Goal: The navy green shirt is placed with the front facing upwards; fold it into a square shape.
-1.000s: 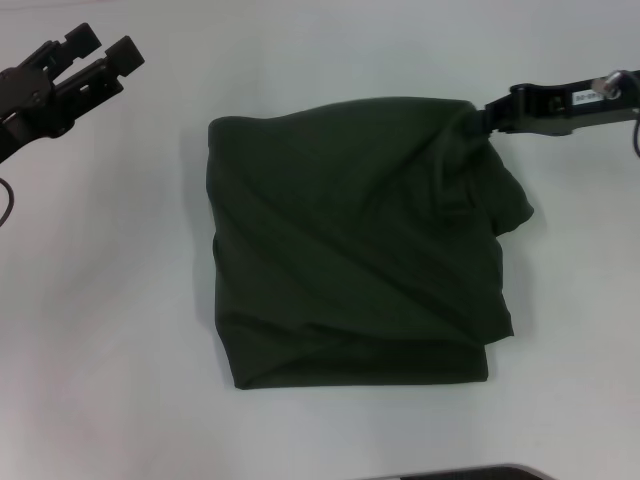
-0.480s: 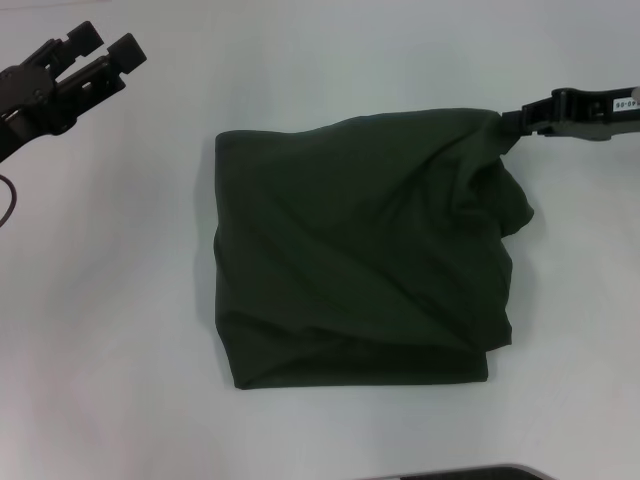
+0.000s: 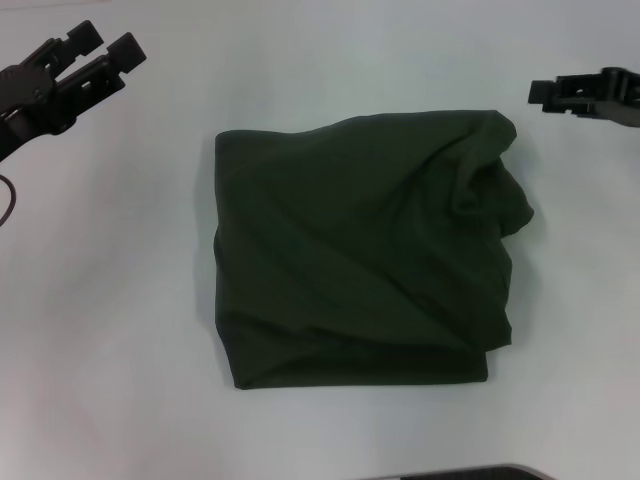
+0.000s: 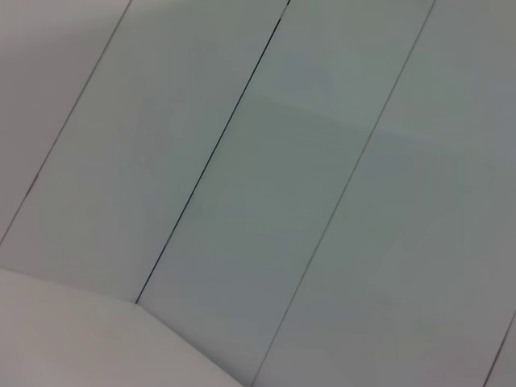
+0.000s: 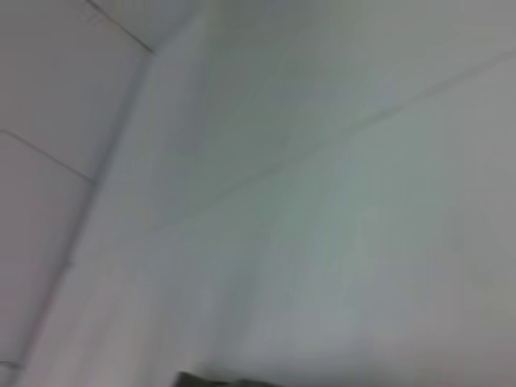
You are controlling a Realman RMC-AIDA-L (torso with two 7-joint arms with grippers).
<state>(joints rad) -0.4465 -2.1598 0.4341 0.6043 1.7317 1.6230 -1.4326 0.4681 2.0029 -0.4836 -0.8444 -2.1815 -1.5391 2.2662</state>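
On table [image 3: 120, 300]: navy green shirt [image 3: 360, 250] folded, right gripper [image 3: 540, 94] apart, empty.

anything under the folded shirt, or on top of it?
Nothing on top of the shirt. It lies on the white table; whatever is under it or inside the folds is covered.

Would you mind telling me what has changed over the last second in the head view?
The right gripper let go of the far right corner of the navy green shirt and drew back to the right, clear of the cloth. The freed corner settled onto the table. The rest of the folded shirt kept its shape, and the left gripper stayed parked at the far left, open.
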